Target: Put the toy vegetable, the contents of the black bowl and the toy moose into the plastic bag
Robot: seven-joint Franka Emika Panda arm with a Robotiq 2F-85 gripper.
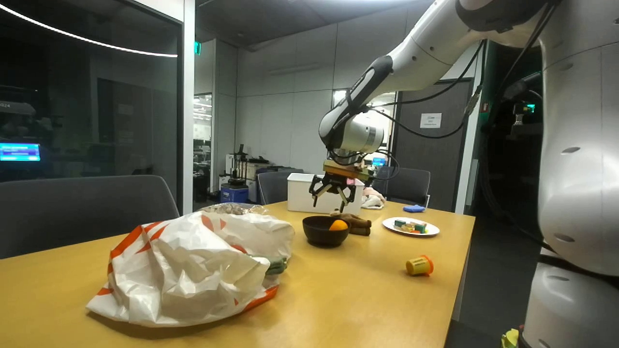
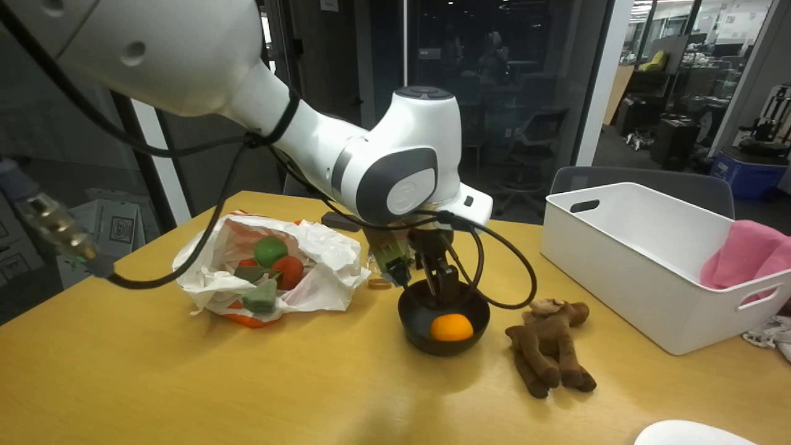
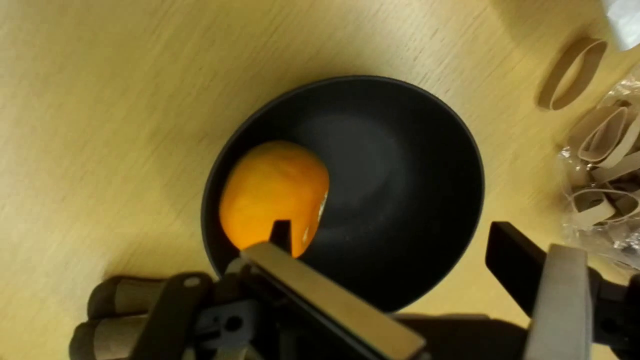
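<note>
The black bowl (image 1: 314, 237) holds an orange fruit (image 1: 338, 225); both also show in the other views, the bowl (image 2: 440, 347) (image 3: 360, 150) and the fruit (image 2: 452, 327) (image 3: 272, 190). My gripper (image 1: 329, 205) is open and empty above the bowl; in the wrist view (image 3: 390, 240) one fingertip overlaps the fruit, the other lies past the rim. The brown toy moose (image 2: 547, 346) lies beside the bowl. The white plastic bag (image 1: 188, 270) lies with its mouth open (image 2: 327, 266). Inside it are a green round item (image 2: 270, 251), red items and grey-green pieces; I cannot tell which is the toy vegetable.
A white bin (image 2: 618, 272) with a pink cloth (image 2: 751, 253) stands behind the moose. A white plate (image 1: 388, 224) holds small blocks. A yellow tub (image 1: 420, 266) lies near the table edge. A loose rubber band (image 3: 572, 75) and a clear bag of bands (image 3: 605, 170) lie near the bowl.
</note>
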